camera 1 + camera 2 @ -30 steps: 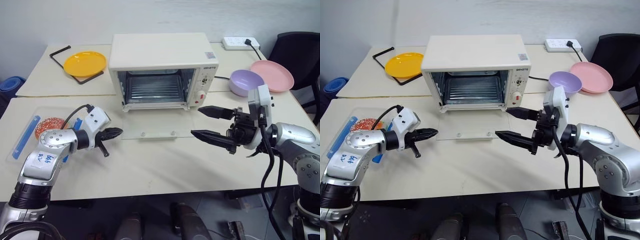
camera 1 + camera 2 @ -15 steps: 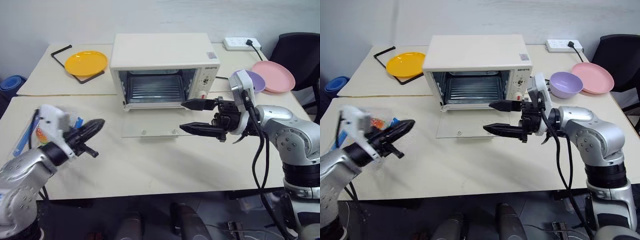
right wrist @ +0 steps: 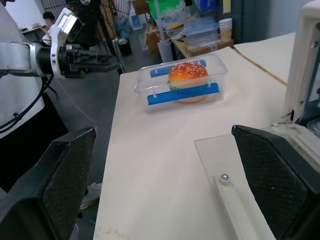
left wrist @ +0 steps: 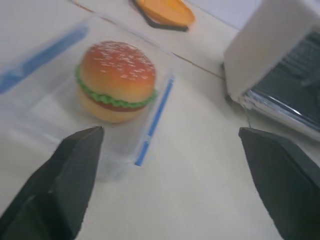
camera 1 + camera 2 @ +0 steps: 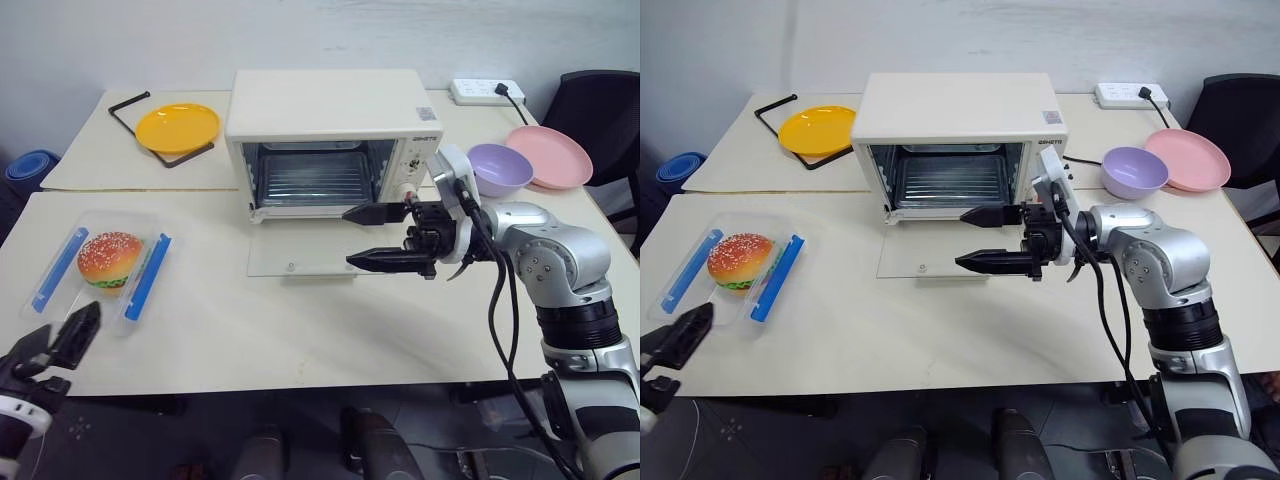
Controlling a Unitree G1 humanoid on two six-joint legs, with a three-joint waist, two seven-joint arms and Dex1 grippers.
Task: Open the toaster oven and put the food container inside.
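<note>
While the right gripper hangs over the lowered glass door with its fingers spread wide and nothing between them, it points toward the robot's left, just in front of the oven mouth; left gripper sits low at the near-left table edge, fingers also spread wide and empty, well apart from the right one; food container rests flat on the table just beyond the left gripper, not touched, toy hamburger inside, blue clips along both long sides; toaster oven stands mid-table behind the door, wire rack visible inside, knobs and red button on its right panel; yellow plate far left; purple bowl and pink plate far right, power strip behind them.
</note>
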